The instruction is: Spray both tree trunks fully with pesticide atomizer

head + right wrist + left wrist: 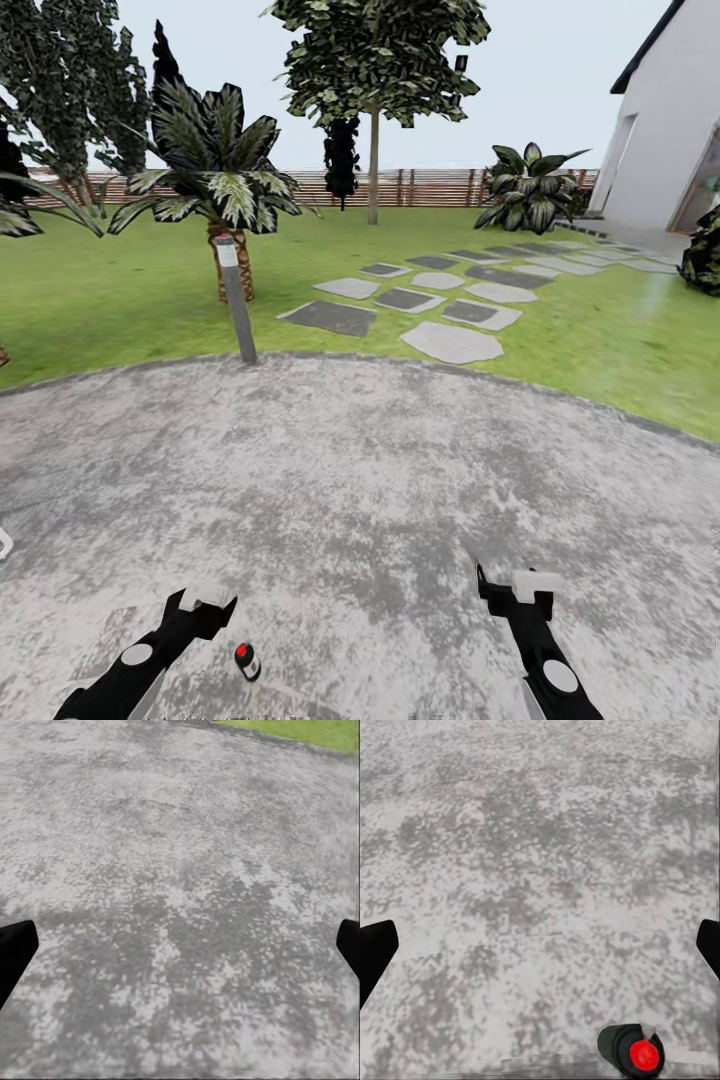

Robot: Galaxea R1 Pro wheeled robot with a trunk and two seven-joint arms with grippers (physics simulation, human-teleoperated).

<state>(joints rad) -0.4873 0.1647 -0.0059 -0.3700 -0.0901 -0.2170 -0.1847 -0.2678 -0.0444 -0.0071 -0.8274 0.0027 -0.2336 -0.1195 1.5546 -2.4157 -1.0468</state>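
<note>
The pesticide atomizer (246, 660), a tiny dark bottle with a red top, stands on the grey paved floor just to the right of my left gripper (205, 603). In the left wrist view the atomizer (634, 1050) shows low and right of centre, on the floor between the open fingers (540, 952), not gripped. My right gripper (512, 585) hangs open over bare paving, and its wrist view shows the same open gripper (180, 949) holding nothing. One tree with a straight bare trunk (373, 165) stands far off on the lawn by the fence.
A grey post (238, 300) stands at the paving's edge in front of a palm (232, 262). Stepping stones (452, 342) cross the lawn toward a white house (665, 130) at the right. Dark narrow trees (70, 90) and a bush (528, 188) line the wooden fence (430, 186).
</note>
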